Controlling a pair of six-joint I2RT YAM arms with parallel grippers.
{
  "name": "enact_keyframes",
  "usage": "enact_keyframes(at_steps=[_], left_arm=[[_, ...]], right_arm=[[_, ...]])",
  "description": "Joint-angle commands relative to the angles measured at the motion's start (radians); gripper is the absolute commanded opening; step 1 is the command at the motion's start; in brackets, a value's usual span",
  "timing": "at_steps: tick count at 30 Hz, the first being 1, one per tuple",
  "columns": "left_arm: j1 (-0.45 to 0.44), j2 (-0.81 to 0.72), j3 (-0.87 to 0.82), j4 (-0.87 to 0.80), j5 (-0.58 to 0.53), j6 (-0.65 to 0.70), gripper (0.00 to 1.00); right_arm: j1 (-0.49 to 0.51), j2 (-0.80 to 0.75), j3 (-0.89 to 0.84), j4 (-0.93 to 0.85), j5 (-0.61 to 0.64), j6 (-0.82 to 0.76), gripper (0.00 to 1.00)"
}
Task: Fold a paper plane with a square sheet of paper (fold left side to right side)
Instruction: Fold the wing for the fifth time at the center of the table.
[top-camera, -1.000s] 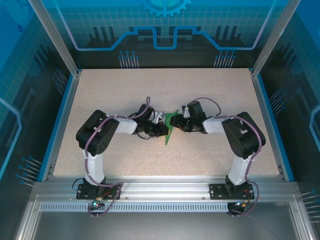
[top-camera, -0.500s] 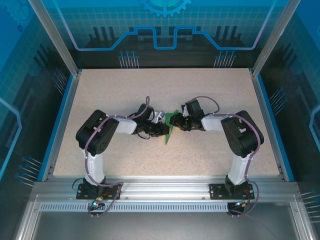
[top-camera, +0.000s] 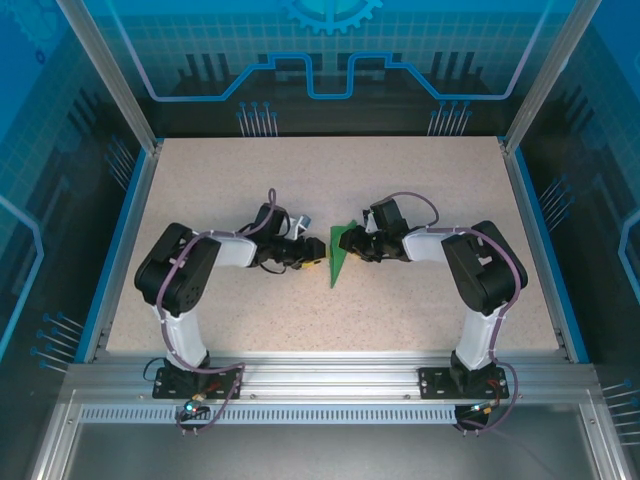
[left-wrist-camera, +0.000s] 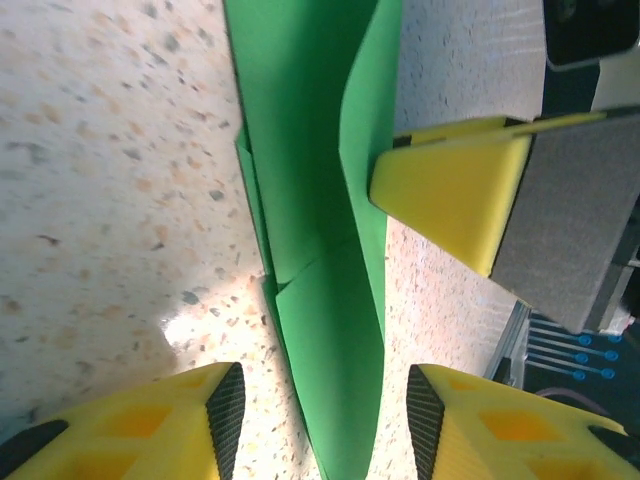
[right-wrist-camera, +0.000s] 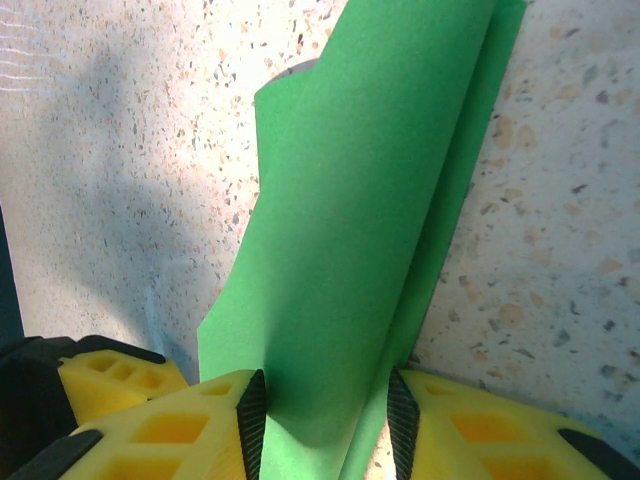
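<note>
The square sheet of paper (top-camera: 339, 258) is bright green and folded into a narrow, creased, pointed shape at the middle of the table. In the left wrist view the paper (left-wrist-camera: 318, 200) runs between my left gripper's (left-wrist-camera: 325, 420) spread fingers, with a gap on each side of it. That left gripper (top-camera: 316, 252) sits just left of the paper, open. My right gripper (top-camera: 356, 243) is at the paper's right side. Its fingers stand apart over the paper (right-wrist-camera: 360, 200), so my right gripper (right-wrist-camera: 325, 425) is part open, not shut on it.
The speckled table (top-camera: 420, 190) is bordered by blue rails on the left and right (top-camera: 117, 250) and a metal frame along the near edge (top-camera: 330, 375). One yellow finger of the right gripper (left-wrist-camera: 450, 190) shows beside the paper in the left wrist view.
My left gripper has opened, let go of the paper and drawn back to the left. The right gripper stays at the paper with its fingers apart and has hardly moved.
</note>
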Motion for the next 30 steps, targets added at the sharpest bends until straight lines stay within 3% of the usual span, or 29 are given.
enact_keyframes(at_steps=[1, 19, 30], left_arm=[[0.003, 0.044, 0.069, -0.004, 0.025, -0.032, 0.49], [0.002, 0.203, 0.204, 0.04, 0.066, -0.09, 0.33], [0.001, 0.216, 0.222, 0.023, 0.047, -0.077, 0.09]], right_arm=[[0.017, 0.054, -0.004, -0.05, 0.028, 0.002, 0.4], [0.017, 0.058, -0.011, -0.051, 0.028, 0.004, 0.39], [0.018, 0.056, -0.009, -0.065, 0.034, 0.0, 0.39]])
